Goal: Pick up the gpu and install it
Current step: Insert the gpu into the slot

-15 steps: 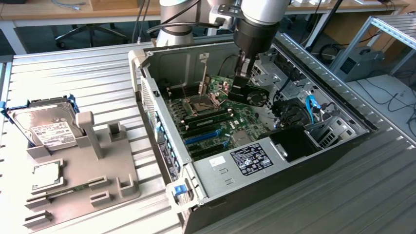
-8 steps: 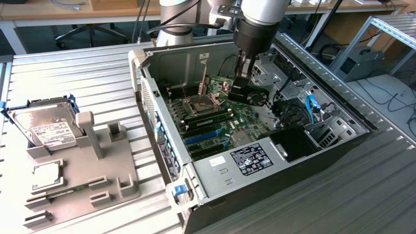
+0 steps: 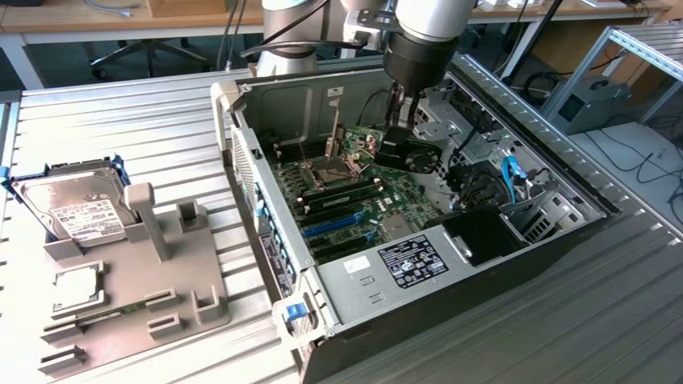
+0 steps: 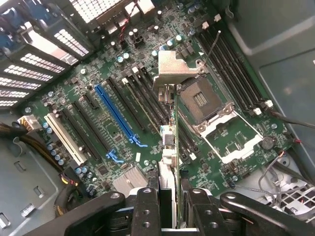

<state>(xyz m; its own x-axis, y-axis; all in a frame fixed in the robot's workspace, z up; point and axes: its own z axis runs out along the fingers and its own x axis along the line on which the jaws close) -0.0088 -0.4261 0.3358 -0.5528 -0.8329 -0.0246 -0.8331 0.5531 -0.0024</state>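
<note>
My gripper point(image 3: 397, 134) reaches down into the open computer case point(image 3: 353, 276) and is shut on the gpu point(image 3: 363, 146), a thin card with a black fan side. The wrist view looks along the gpu point(image 4: 171, 132) edge-on. Its silver bracket point(image 4: 174, 69) is at the far end and its near end sits between my fingers point(image 4: 147, 206). The card hangs above the green motherboard point(image 4: 98, 142), over the black slots between the blue slot point(image 4: 115, 113) and the bare processor socket point(image 4: 206, 103). Whether it touches a slot I cannot tell.
A silver hard drive point(image 3: 80, 210) with a white label stands in a grey parts holder point(image 3: 139, 276) at the exterior view's left. Case walls, drive cages point(image 3: 481, 120) and loose cables point(image 3: 510, 180) surround the board. The slatted metal table point(image 3: 128, 128) lies around the case.
</note>
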